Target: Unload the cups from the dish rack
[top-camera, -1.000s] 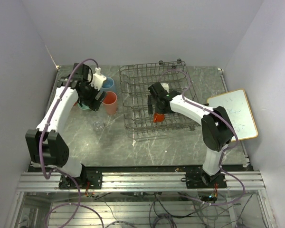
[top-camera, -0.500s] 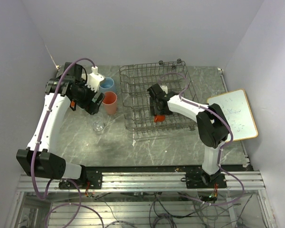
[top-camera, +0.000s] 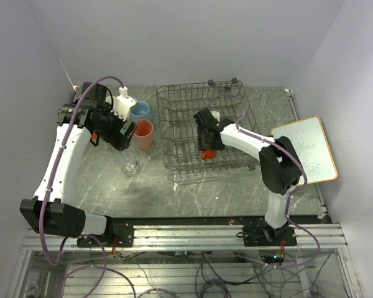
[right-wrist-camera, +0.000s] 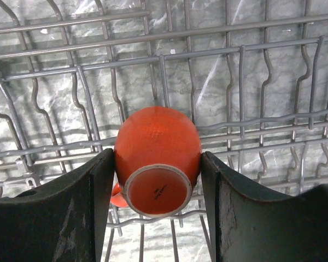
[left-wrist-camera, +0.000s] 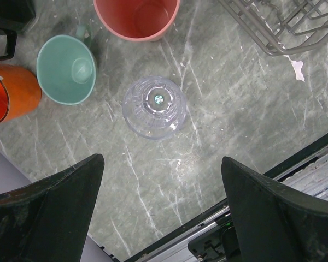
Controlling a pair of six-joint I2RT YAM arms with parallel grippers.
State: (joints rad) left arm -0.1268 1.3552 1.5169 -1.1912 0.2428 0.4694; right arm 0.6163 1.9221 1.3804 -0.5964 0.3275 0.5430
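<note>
Left arm (top-camera: 62, 152), right arm (top-camera: 239, 138): white shells, bulky black joints, black bases. Purple cable (top-camera: 109, 78) looped loosely along each, from base up to wrist. Small white block (top-camera: 122, 102) on left wrist. Fingers (left-wrist-camera: 49, 218): matte black, broad wedges tapering to blunt tips; on right pair, grey scuffs and scratches along inner faces.

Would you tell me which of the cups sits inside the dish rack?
The tiny orange cup, base showing between the right gripper's fingers in the dish rack; the pink tumbler, pale green cup and clear glass stand outside it.
</note>
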